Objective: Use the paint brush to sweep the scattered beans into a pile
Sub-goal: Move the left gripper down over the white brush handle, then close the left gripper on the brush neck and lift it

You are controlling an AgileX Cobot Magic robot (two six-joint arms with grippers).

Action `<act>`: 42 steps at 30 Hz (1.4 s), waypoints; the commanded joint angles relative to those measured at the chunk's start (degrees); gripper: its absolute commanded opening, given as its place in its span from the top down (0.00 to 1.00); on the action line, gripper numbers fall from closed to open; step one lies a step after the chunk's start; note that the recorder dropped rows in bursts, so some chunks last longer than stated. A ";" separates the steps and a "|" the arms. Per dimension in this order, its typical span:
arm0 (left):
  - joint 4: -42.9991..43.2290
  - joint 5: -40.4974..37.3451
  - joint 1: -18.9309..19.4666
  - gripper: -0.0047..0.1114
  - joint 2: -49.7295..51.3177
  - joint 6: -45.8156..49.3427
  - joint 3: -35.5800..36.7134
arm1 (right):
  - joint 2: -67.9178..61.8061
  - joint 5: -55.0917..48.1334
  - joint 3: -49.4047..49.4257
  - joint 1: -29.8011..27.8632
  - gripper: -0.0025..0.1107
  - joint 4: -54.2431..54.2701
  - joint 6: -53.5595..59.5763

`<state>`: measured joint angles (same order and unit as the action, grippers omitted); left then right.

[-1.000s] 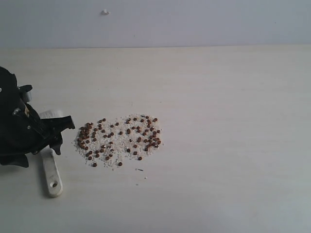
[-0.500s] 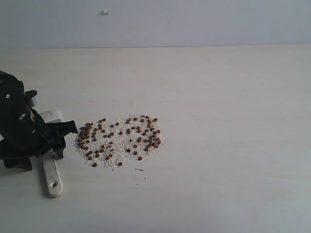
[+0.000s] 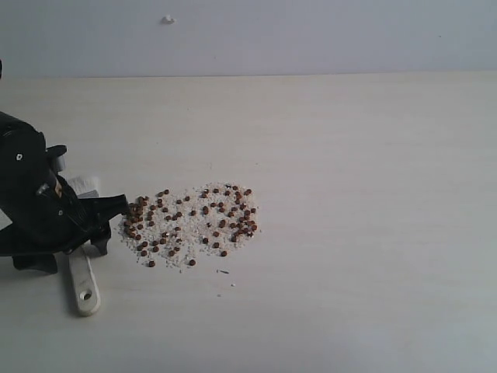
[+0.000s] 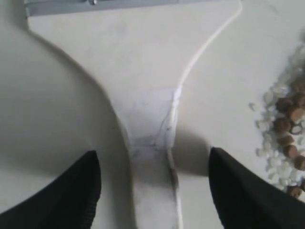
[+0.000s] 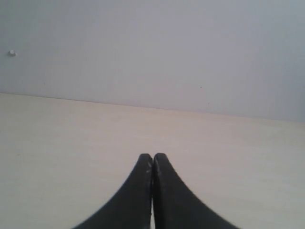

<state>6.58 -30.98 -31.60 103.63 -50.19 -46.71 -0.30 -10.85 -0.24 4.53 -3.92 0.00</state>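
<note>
The paint brush (image 3: 81, 281) lies flat on the table at the left, its pale handle with the end hole pointing toward the front edge. My left gripper (image 3: 112, 225) hovers over it, open. In the left wrist view the handle's neck (image 4: 152, 143) runs between the two black fingers (image 4: 71, 191), which stand apart from it on either side, and the silver band (image 4: 95, 5) shows beyond. The beans (image 3: 190, 224) lie just right of the gripper, mixed with white grains in a loose wide scatter, not a compact pile. Its edge shows as beans (image 4: 289, 126) in the left wrist view. My right gripper (image 5: 152, 157) is shut and empty above bare table.
The pale wooden table (image 3: 365, 194) runs to a grey wall (image 3: 311, 35) at the back. A few stray grains (image 3: 225, 273) lie in front of the scatter. The right arm is out of the exterior view.
My left gripper has shifted slightly right, toward the beans, staying open over the brush handle. The brush and beans have not moved.
</note>
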 commanded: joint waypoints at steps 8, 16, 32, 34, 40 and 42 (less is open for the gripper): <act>0.13 -1.93 -0.33 0.43 0.12 -0.97 0.08 | 0.30 0.74 0.24 -0.35 0.98 -0.57 -0.33; 0.13 -1.40 -0.33 0.43 0.12 -0.11 0.08 | 0.30 0.74 0.24 -0.35 0.98 -0.48 0.00; 0.13 -1.60 -0.33 0.90 0.12 0.58 0.08 | 0.30 0.62 0.24 -0.35 0.98 -0.46 0.00; 0.05 -1.60 -0.33 0.96 0.12 2.10 0.08 | 0.30 -0.29 0.24 -0.35 0.98 -0.46 0.00; 0.74 -0.12 -0.33 0.96 -0.49 5.28 -1.13 | 0.30 -0.18 0.24 -0.35 0.98 -0.46 0.00; 0.74 -0.48 -0.33 0.96 -0.88 6.67 -1.95 | 0.30 -0.18 0.24 -0.35 0.98 -0.46 0.00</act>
<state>6.80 -32.00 -31.60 103.63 -45.38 -47.34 -0.30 -11.08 -0.24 4.53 -3.92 0.00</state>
